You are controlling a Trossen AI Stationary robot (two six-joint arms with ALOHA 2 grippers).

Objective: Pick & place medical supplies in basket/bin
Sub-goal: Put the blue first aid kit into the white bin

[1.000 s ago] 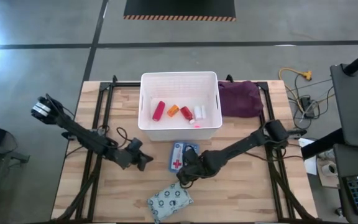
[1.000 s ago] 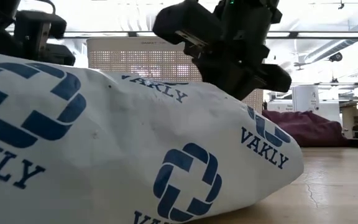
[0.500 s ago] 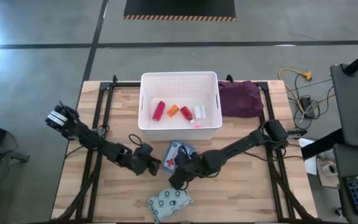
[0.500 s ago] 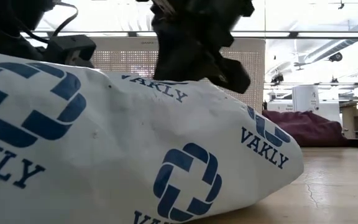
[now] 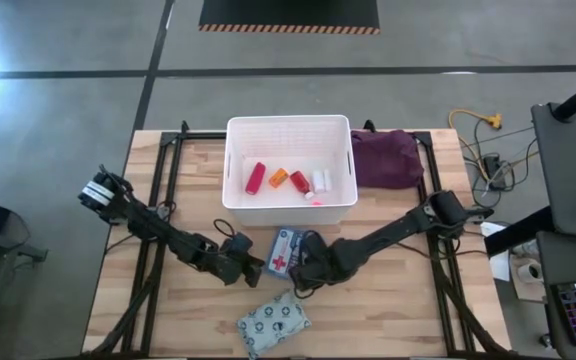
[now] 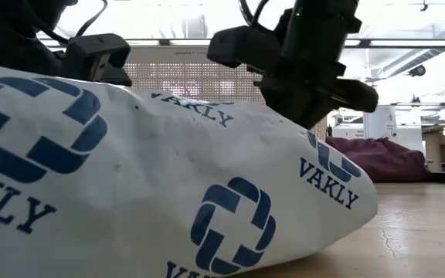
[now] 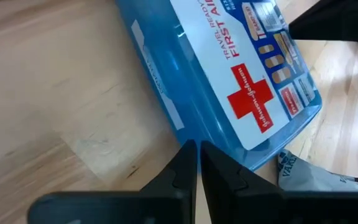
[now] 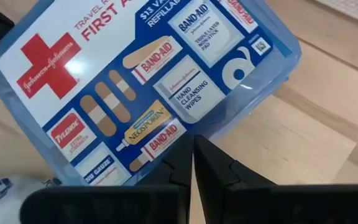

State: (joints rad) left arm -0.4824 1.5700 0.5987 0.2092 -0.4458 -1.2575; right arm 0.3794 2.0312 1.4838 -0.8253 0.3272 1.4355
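From above, I see a wooden table with a white lattice basket at its far middle. Inside the basket lie a pink block, an orange vial, a red tube and two white bottles. A purple cloth sits just beside the basket on the right.

The first-aid box, blue and white with a red cross, lies flat on the table just in front of the basket. My left gripper is at its left edge and my right gripper at its near right corner. Both pairs of fingers are pressed together with nothing between them; neither grips the box.

In the left wrist view, the closed fingers point at the box's blue side wall. The lid reads "TRAVEL READY" and "FIRST AI", cut off at the edge, with cursive Johnson & Johnson script inside the red cross.

In the right wrist view, the closed fingers sit at the box's edge. The lid shows "BAND-AID" several times, "NEOSPORIN", "TYLENOL", "HAND CLEANSING WIPES", "13" and "REFILLABLE".

The grey patterned pouch lies at the table's near edge, close to the box. In the low view it fills most of the picture, printed with dark blue cross-like logos and the word "VAKLY".
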